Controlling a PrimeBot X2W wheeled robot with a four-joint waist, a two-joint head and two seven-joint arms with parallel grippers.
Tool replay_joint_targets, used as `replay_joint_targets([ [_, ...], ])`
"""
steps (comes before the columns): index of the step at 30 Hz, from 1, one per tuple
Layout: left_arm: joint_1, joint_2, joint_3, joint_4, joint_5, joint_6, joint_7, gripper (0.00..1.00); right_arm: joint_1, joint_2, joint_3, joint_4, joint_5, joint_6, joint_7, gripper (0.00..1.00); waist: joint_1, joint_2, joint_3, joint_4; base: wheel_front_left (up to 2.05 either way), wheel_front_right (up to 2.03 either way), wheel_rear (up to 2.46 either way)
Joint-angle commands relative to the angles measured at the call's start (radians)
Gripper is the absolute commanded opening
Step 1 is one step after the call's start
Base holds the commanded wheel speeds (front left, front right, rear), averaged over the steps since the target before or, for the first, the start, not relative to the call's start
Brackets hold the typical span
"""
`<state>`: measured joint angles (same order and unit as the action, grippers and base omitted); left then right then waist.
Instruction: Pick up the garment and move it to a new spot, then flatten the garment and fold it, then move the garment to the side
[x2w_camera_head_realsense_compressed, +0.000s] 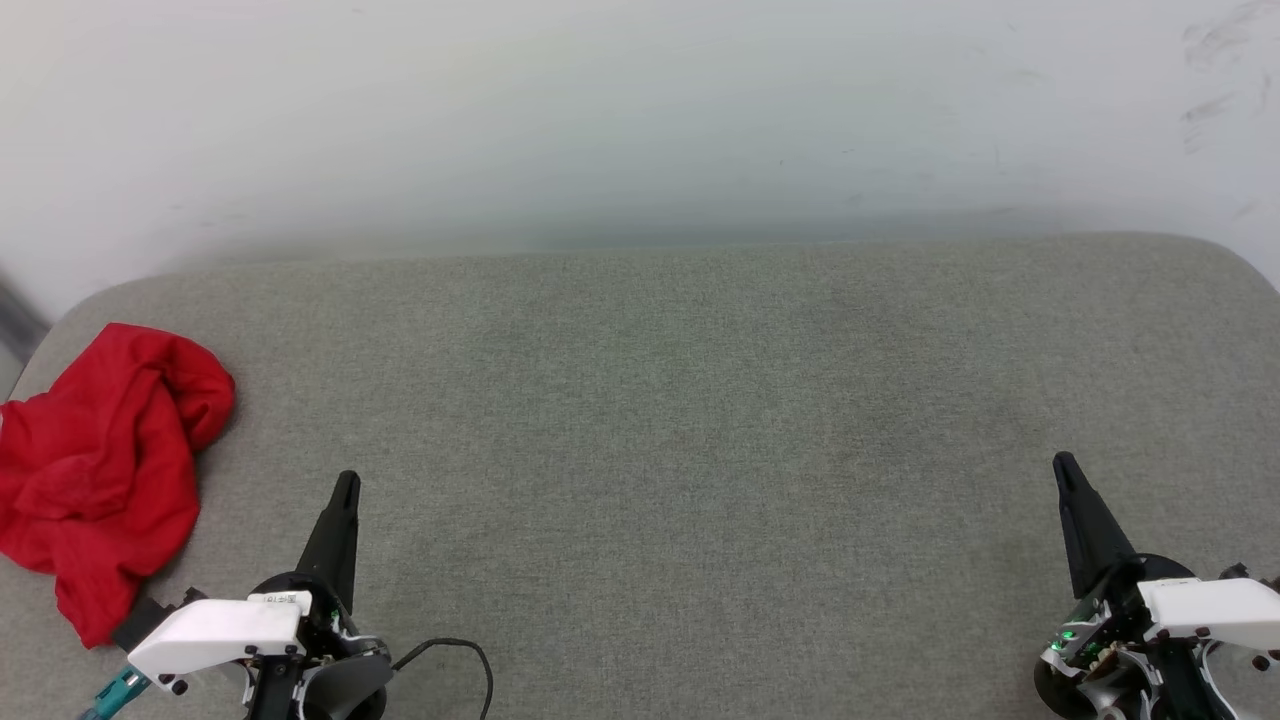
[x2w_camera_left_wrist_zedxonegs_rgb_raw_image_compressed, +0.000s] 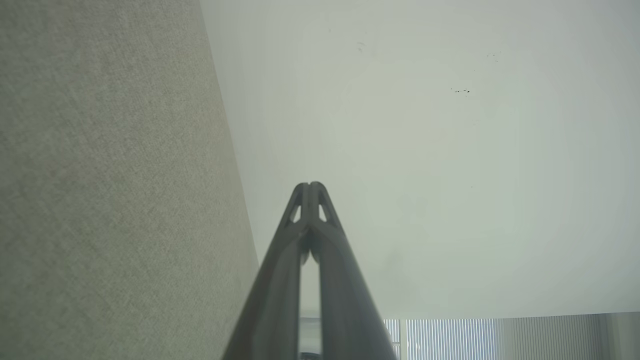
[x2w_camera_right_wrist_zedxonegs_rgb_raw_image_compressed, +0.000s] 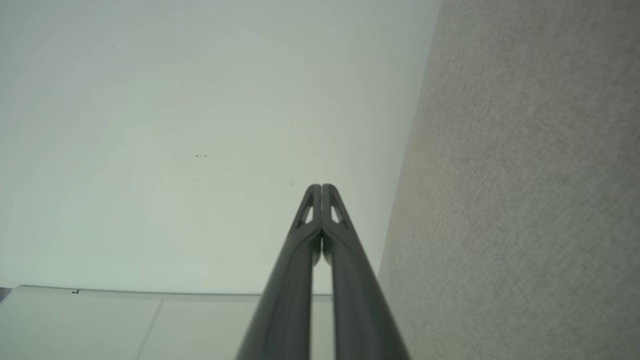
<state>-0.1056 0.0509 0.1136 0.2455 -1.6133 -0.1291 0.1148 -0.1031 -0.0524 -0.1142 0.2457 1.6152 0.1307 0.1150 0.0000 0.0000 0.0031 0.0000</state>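
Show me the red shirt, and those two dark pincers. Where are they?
garment (x2w_camera_head_realsense_compressed: 95, 470), head view, middle of the crumpled heap.
left gripper (x2w_camera_head_realsense_compressed: 347, 484), head view, the tip where its shut fingers meet.
right gripper (x2w_camera_head_realsense_compressed: 1062, 464), head view, the tip where its shut fingers meet.

Left gripper (x2w_camera_head_realsense_compressed: 346, 480) near left, closed to single dark point, aimed far and slightly right. Left wrist cover (x2w_camera_head_realsense_compressed: 215, 630) white, tilted, nearer than gripper. Right gripper (x2w_camera_head_realsense_compressed: 1063, 463) near right, closed likewise, aimed far and slightly left. Right wrist cover (x2w_camera_head_realsense_compressed: 1210, 605) white, at near right edge. Arms low, well apart, mirrored. Wrist views: left fingers (x2w_camera_left_wrist_zedxonegs_rgb_raw_image_compressed: 280, 280) and right fingers (x2w_camera_right_wrist_zedxonegs_rgb_raw_image_compressed: 350, 290) touching at tips, narrow slit further back.
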Motion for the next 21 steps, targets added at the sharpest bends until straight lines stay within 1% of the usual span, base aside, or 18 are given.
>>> replay_joint_targets([
  [1, -0.007, -0.001, 0.002, 0.001, 0.001, -0.003, 0.001, 0.0, -0.012, 0.004, 0.001, 0.001, -0.005, 0.0, 0.001, 0.0, 0.0, 0.0, 0.0, 0.0, 0.0, 0.0, 0.0],
  [4, -0.007, -0.001, 0.002, 0.001, 0.001, -0.003, 0.001, 0.0, -0.012, 0.004, 0.001, 0.001, -0.005, 0.0, 0.001, 0.0, 0.0, 0.0, 0.0, 0.0, 0.0, 0.0, 0.0],
  [5, 0.0, 0.0, 0.0, 0.0, 0.0, 0.0, 0.0, 1.0, 0.0, 0.0, 0.0, 0.0, 0.0, 0.0, 0.0, 1.0, 0.0, 0.0, 0.0, 0.0, 0.0, 0.0, 0.0],
  [9, 0.028, -0.004, -0.004, 0.032, 0.0, 0.001, -0.001, 1.0, 0.031, 0.001, 0.001, 0.03, 0.0, 0.0, 0.0, 1.0, 0.0, 0.0, 0.0, 0.0, 0.0, 0.0, 0.0],
  [17, 0.047, -0.004, -0.021, 0.008, 0.015, 0.001, -0.041, 1.0, 0.046, 0.001, 0.016, 0.012, -0.041, 0.0, -0.04, 1.0, 0.0, 0.0, 0.001, -0.001, 0.0, 0.0, 0.0],
  [21, 0.054, -0.003, -0.014, 0.003, 0.041, 0.001, -0.06, 1.0, 0.051, 0.001, 0.016, 0.006, -0.075, 0.0, -0.06, 1.0, 0.0, 0.0, 0.002, -0.001, 0.0, 0.0, 0.0],
])
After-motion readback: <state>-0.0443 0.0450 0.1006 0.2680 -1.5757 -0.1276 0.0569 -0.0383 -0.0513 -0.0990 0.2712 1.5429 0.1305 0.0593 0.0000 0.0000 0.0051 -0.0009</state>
